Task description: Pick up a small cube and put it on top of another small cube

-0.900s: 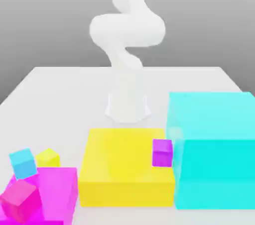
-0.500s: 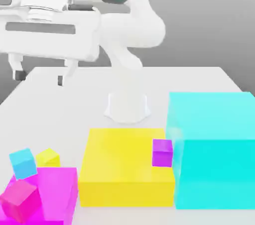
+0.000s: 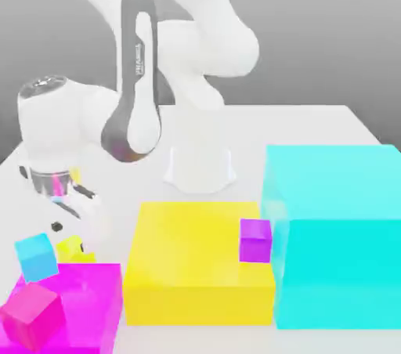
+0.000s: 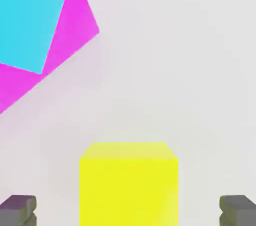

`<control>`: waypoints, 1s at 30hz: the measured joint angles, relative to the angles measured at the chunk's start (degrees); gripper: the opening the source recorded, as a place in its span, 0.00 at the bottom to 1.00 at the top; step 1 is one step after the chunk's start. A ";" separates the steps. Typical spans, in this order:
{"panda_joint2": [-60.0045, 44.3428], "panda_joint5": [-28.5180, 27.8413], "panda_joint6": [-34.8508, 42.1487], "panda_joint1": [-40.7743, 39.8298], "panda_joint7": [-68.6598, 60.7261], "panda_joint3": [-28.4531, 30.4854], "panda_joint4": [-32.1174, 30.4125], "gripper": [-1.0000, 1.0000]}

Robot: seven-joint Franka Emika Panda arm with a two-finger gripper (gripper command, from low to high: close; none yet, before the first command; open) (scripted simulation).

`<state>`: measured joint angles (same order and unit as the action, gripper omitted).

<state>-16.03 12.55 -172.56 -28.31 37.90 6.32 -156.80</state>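
The small yellow cube (image 3: 70, 246) sits on the white table at the exterior view's left, just behind a magenta block. The small cyan-blue cube (image 3: 35, 257) is right beside it, on that view's left, and tilted. My gripper (image 3: 70, 236) hangs low over the yellow cube, open. In the hand view the yellow cube (image 4: 128, 182) lies between the two dark fingertips (image 4: 18, 210), with wide gaps on both sides. My gripper (image 4: 128, 212) holds nothing. The cyan-blue cube (image 4: 27, 15) shows there against the magenta block (image 4: 70, 27).
A magenta block (image 3: 90, 301) with a small pink cube (image 3: 31, 313) stands at the front left. A large yellow block (image 3: 196, 266) carries a small purple cube (image 3: 254, 239). A huge cyan block (image 3: 337, 235) fills the right. The arm's base (image 3: 200, 166) is behind.
The arm has swung down and towards the exterior view's left. The gripper dropped from high above the table to just over the small yellow cube. The cubes have not moved.
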 joint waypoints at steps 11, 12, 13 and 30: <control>3.52 -3.01 2.74 1.01 2.30 1.72 -0.78 0.00; 5.52 -4.70 4.29 1.61 3.56 2.73 -1.20 0.00; 7.58 -6.44 5.89 1.99 4.84 3.52 -1.62 0.00; 17.60 -12.60 34.19 6.27 8.60 4.21 16.67 0.00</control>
<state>1.57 -0.05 -138.37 -22.04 46.50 10.53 -140.13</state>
